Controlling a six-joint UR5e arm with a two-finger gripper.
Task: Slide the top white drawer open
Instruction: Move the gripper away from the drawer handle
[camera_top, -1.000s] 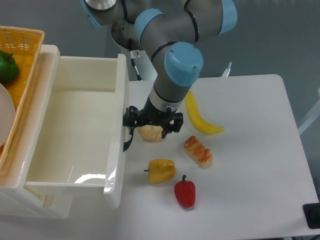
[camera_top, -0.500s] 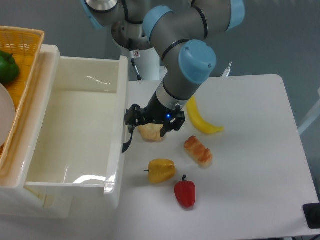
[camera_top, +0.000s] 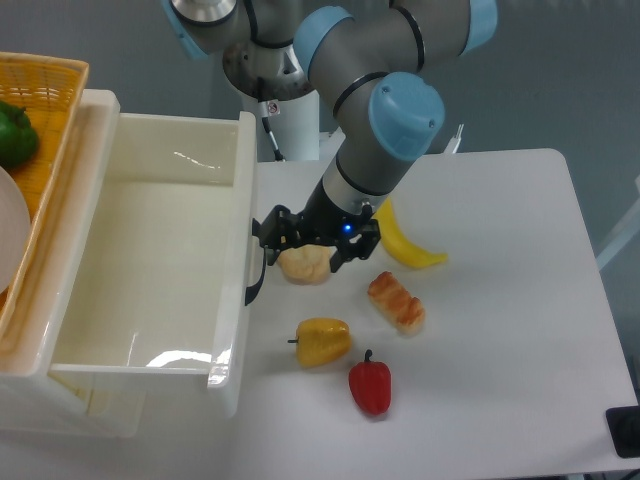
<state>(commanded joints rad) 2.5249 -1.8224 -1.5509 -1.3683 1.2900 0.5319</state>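
The top white drawer stands pulled far out of the cabinet toward the right, and its inside is bare. Its curved black handle shows on the front panel. My gripper hangs just right of the drawer front, open, with its jaws spread wide. The left finger sits close beside the upper end of the handle. Whether it touches the handle I cannot tell. Nothing is held.
A tan bun lies right under the gripper. A banana, a grilled roll, a yellow pepper and a red pepper lie on the white table. A wicker basket with a green pepper sits on the cabinet.
The arm has swung a little to the right and tilted, carrying the gripper slightly right and up from the drawer front. The drawer edged slightly right, then stayed.
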